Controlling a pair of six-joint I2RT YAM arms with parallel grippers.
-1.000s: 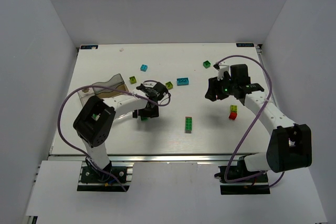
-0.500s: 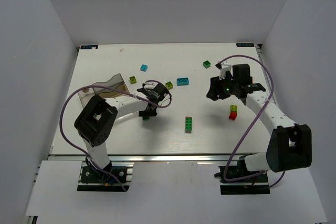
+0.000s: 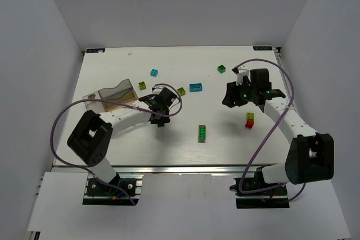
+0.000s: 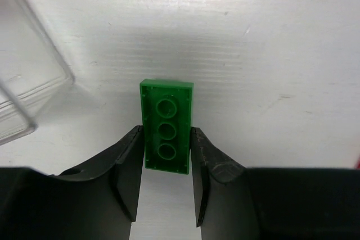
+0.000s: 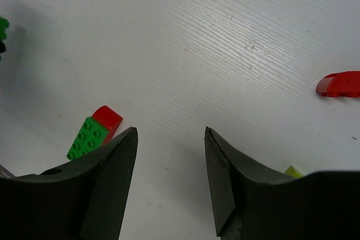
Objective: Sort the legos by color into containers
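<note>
My left gripper [image 3: 160,117] is shut on a dark green brick [image 4: 166,126], held low over the table right of the clear container [image 3: 109,96]; the container's corner shows in the left wrist view [image 4: 28,82]. My right gripper [image 3: 230,98] is open and empty; in its wrist view [image 5: 170,133] bare table lies between the fingers. A green-and-red stack [image 3: 202,132] lies mid-table and also shows in the right wrist view [image 5: 93,133]. A red-and-lime stack [image 3: 250,120] lies below the right gripper.
Loose bricks lie at the back: a small cyan one [image 3: 153,72], a lime one [image 3: 142,85], a lime-and-dark one [image 3: 181,91], a larger cyan one [image 3: 196,87] and a dark green one [image 3: 221,69]. White walls enclose the table.
My left gripper has shifted slightly right and back and closed on the green brick, and the left arm's elbow has swung left. The right gripper has barely moved.
</note>
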